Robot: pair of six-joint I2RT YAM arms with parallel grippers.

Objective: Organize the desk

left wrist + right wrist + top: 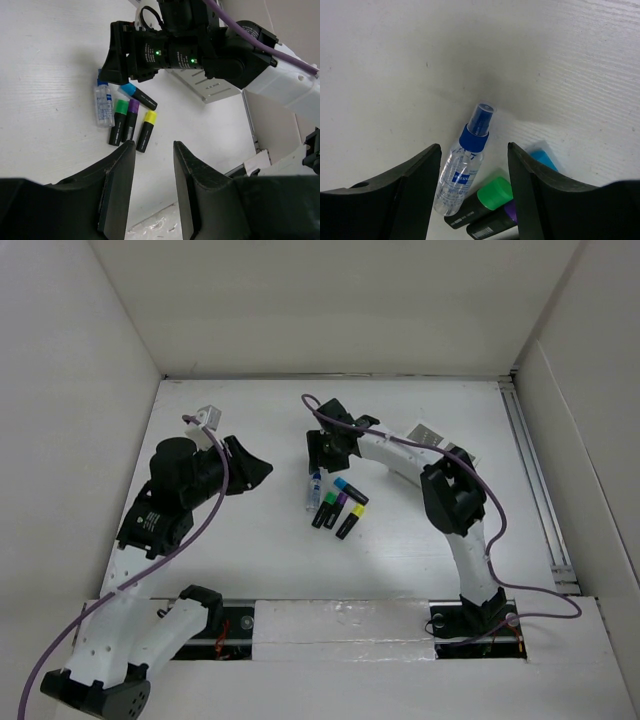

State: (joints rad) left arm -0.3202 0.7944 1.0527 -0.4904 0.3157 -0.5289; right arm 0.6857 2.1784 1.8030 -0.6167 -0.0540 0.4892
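Highlighters: four, one each with a blue cap, green cap, purple cap and yellow cap. Spray bottle: one, clear with a blue top, just left of the highlighters. White tray: one, at the far right, partly under an arm. Arms: two, left arm and right arm. Claws: two, left claw and right claw. Worktop: one.
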